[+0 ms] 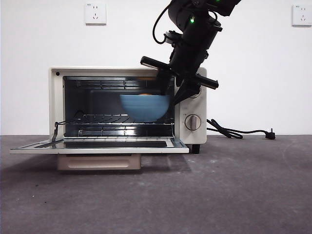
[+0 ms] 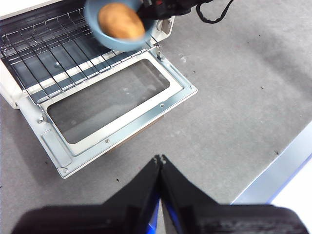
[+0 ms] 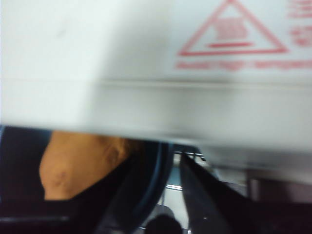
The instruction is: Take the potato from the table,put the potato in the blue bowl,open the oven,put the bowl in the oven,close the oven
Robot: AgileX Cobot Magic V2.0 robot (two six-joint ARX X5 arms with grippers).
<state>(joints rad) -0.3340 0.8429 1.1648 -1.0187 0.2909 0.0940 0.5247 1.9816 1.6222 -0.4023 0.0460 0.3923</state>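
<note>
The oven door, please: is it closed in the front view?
No, the oven door lies folded down flat, leaving the blue bowl visible inside.

Sky-blue bowl (image 1: 145, 107), orange-brown potato (image 2: 121, 21), cream-white oven (image 1: 192, 105) (dark interior), mottled grey table (image 1: 234, 190)

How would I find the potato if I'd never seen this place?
Look for the cream-white oven with its glass door folded down flat. At its open mouth the right pincer holds a blue bowl over the wire rack. The potato sits inside that bowl, the only orange-brown lump around.
</note>
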